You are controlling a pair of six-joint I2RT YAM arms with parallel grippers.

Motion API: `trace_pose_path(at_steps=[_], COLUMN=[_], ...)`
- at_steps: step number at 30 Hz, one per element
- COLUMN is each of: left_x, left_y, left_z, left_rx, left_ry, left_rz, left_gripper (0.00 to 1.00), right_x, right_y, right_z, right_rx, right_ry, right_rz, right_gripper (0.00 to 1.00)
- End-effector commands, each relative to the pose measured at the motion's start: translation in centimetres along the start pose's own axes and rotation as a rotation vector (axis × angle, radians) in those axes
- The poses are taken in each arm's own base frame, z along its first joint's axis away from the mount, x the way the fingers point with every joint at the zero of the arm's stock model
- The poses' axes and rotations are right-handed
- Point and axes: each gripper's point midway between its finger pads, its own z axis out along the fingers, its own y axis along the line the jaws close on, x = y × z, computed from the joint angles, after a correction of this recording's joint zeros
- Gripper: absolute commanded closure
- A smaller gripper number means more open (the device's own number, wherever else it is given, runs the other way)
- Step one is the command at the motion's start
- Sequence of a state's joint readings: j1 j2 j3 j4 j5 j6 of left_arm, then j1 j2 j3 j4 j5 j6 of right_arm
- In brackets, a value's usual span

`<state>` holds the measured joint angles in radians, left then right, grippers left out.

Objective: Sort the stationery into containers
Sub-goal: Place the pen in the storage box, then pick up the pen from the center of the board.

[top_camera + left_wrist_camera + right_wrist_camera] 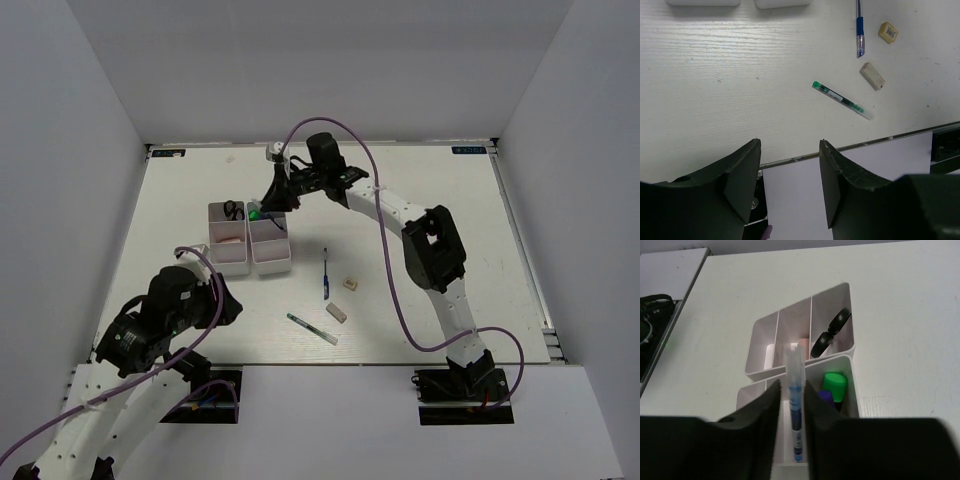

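My right gripper (792, 387) is shut on a blue pen with a clear cap (795, 410), held lengthwise between its fingers over the nearer container (852, 385). A green-capped marker (834, 386) and a purple-capped one (826, 397) stand in that tray's end compartment. Black-handled scissors (830, 335) sit in the farther container (760, 340). From above, the right gripper (278, 200) hangs over the right tray (270, 243), beside the left tray (228, 238). My left gripper (790, 142) is open and empty, above the table's near edge.
Loose on the table right of the trays lie a blue pen (859, 35), a green pen (842, 100), a yellowish eraser (888, 32) and a beige eraser (872, 76). Seen from above, these lie around the green pen (312, 328). A white sheet (805, 200) lies beyond the near edge.
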<state>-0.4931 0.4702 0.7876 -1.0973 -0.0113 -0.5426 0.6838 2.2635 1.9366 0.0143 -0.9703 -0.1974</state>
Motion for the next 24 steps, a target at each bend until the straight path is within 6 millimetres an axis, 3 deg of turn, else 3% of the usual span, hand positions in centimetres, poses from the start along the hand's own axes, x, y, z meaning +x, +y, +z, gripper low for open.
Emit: trace_pose_path(at_steps=[1,4,6,8,9,10,11,12,13,14,15,17,19,20,21,22,23,24], left_x=[0.0,0.5,0.7,0.6,0.8,0.8,0.9,1.2,1.0,1.2,1.4,1.6,1.8,2.0,2.1,2.4,2.6,2.7], left_y=[-0.3,-0.3,-0.3,-0.7,-0.6,-0.7,-1.0,-1.0,-1.3,-1.4,-1.5,-1.4,-1.4,-1.2,-1.0,-0.9,-0.2,0.0], left_z=[0.5,0.9,1.2,1.5,1.8,1.9,2.0,2.3,2.5,2.7,2.9,3.5,3.8,4.0,4.2,4.5,4.6,4.7], left_rx=[0.011,0.013,0.012,0.022,0.016,0.020,0.033,0.033,0.043,0.046,0.054,0.041,0.033,0.017,0.008,-0.011,-0.050,-0.066], left_ry=[0.002,0.031,0.041,0.049,0.063,0.066,0.074,0.091,0.083,0.096,0.105,0.118,0.132,0.144,0.150,0.175,0.180,0.190], left_rz=[-0.008,-0.015,-0.017,-0.023,-0.031,-0.034,-0.037,-0.039,-0.049,-0.055,-0.063,-0.081,-0.094,-0.096,-0.100,-0.108,-0.113,-0.117], left_gripper=[0.40,0.40,0.43,0.52,0.63,0.68,0.73,0.83,0.87,0.91,0.95,1.00,1.00,1.00,1.00,0.92,0.87,0.82], right_x=[-1.4,-1.5,-3.0,-4.7,-5.4,-5.7,-7.5,-7.4,-5.9,-4.8,-6.4,-0.1,1.7,4.8,6.9,8.2,9.7,12.4], right_y=[1.6,2.1,2.9,3.2,3.7,3.8,3.8,3.8,4.1,2.6,3.7,3.1,3.2,4.7,5.5,6.0,6.8,6.9], right_z=[-0.4,-1.1,-1.5,-2.3,-2.5,-2.9,-4.1,-4.5,-5.5,-6.5,-8.3,-11.6,-13.5,-15.1,-15.5,-15.9,-16.3,-17.2], right_rx=[-0.027,-0.042,-0.047,-0.032,-0.032,-0.022,0.043,0.075,0.155,0.292,0.358,0.570,0.639,0.620,0.602,0.599,0.601,0.663], right_ry=[0.008,0.005,-0.010,-0.026,-0.033,-0.032,-0.039,-0.027,0.034,0.076,0.080,0.219,0.285,0.391,0.447,0.486,0.529,0.592], right_rz=[-0.077,-0.069,-0.073,-0.078,-0.032,-0.011,-0.018,0.024,0.093,0.127,0.125,0.282,0.310,0.409,0.458,0.487,0.537,0.570], right_gripper=[0.64,0.49,0.49,0.56,0.60,0.72,0.84,0.97,1.00,1.00,1.00,0.97,0.49,0.28,0.31,0.41,0.79,0.89])
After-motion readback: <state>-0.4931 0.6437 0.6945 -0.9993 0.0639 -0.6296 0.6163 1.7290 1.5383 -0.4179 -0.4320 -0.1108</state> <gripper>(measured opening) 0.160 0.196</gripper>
